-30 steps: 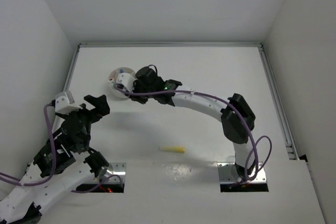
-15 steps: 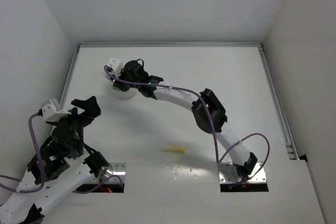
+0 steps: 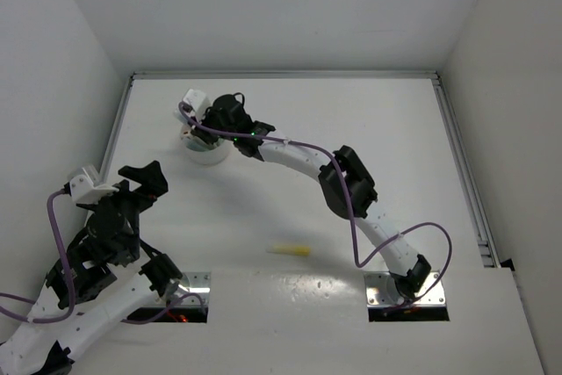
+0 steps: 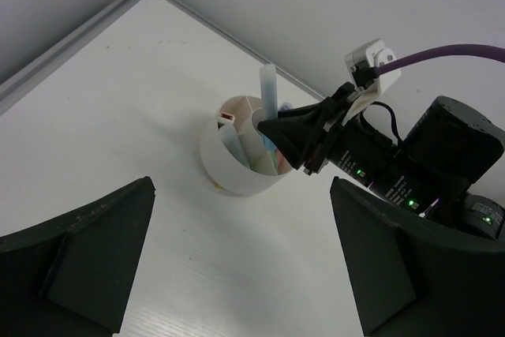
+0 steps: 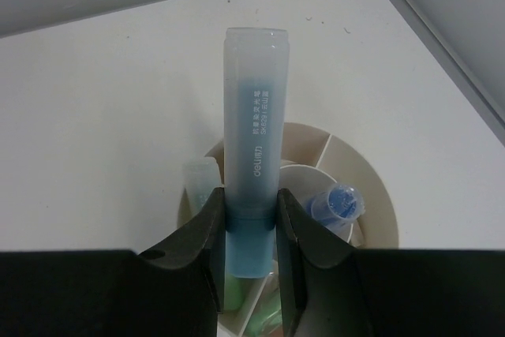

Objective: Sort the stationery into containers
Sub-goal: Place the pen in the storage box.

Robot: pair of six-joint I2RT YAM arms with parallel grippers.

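Table (image 3: 351, 111): lt-blue marker (image 5: 252, 147) in right pincer (image 5: 251, 203), at cup (image 5: 380, 199).

light blue marker (image 5: 252, 147): upright, lower end in white divided cup (image 5: 383, 211) | yellow marker (image 3: 289, 250): lying flat, well apart

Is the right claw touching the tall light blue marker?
Touching. The right wrist view shows the right claw squeezing the light blue translucent plastic marker from both sides, with no gap.

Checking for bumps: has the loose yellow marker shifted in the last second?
No. The yellow marker sits at the same spot left of the right arm's base plate.
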